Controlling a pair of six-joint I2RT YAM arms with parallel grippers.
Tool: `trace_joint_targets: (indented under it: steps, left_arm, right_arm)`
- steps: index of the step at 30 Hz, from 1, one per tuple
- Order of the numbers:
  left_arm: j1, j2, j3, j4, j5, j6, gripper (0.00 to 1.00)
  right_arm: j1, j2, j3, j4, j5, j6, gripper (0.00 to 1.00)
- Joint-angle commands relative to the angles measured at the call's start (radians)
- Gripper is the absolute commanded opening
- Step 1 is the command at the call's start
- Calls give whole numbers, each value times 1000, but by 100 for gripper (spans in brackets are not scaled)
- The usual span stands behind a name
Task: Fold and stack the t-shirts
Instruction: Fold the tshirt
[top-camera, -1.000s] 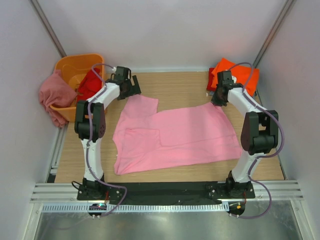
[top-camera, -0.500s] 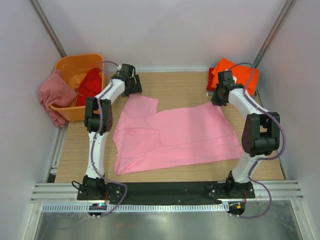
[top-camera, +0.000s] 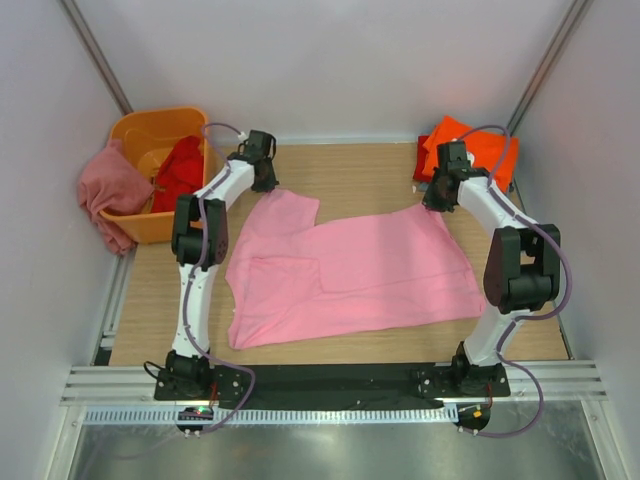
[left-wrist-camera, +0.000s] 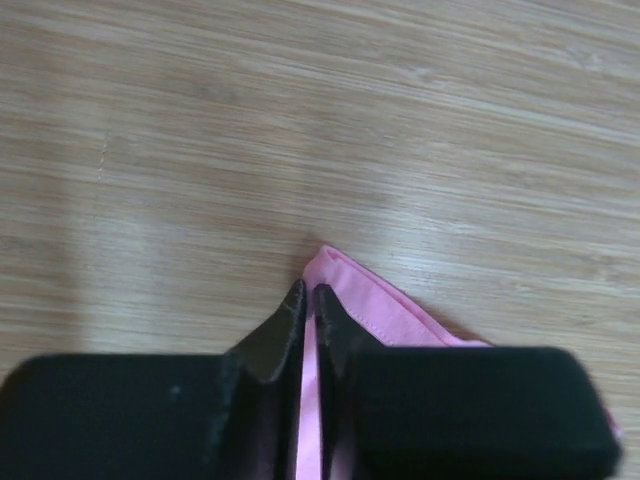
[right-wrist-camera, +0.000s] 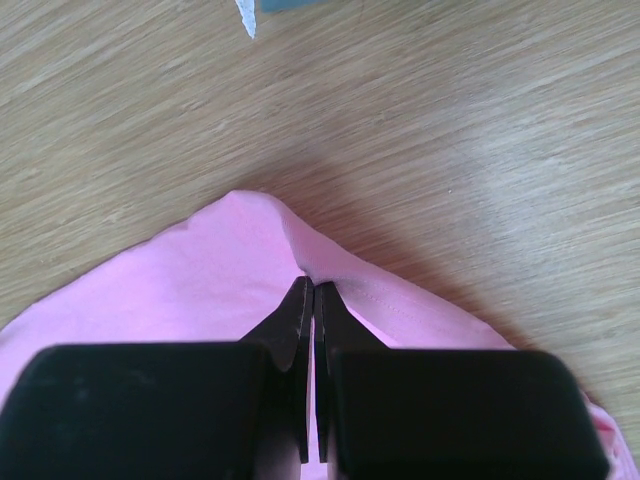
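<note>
Nearest me, the left arm and the right arm rise from a black base plate along the near edge of the wooden table. Between them the light pink t-shirt lies spread out on the wood. Its near edge is close to the plate and its body fills the middle of the table. One narrower part runs off toward the far left.

At that far-left corner I have the left gripper down on the cloth. In the left wrist view its fingers are drawn almost together, with a thin fold of the pink hem pinched between them and bare wood just beyond.

Across the table, the right gripper sits on the shirt's far-right corner. In the right wrist view its fingers are pressed together on a ridge of pink fabric that puckers up to their tips.

Farther back on the left stands an orange tub. A red t-shirt is bunched inside against its right wall, and a dusty rose t-shirt hangs over its left side. In the far-right corner an orange t-shirt lies just behind the right gripper.
</note>
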Motion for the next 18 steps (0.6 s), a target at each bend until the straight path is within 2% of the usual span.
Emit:
trace_joint_targets:
  steps: [1, 2, 11, 18]
  left_arm:
    - [-15, 17, 7, -30, -12, 7, 4]
    - [-18, 10, 9, -33, -17, 10, 0]
    - [-19, -99, 6, -69, -29, 73, 0]
    - [-31, -253, -75, -81, -30, 105, 0]
  right_arm:
    - [-4, -25, 1, 36, -5, -9, 1]
    - [-6, -21, 4, 38, -7, -9, 1]
    - [-12, -38, 86, -19, -25, -16, 1]
    - [-12, -104, 113, -70, -41, -13, 1]
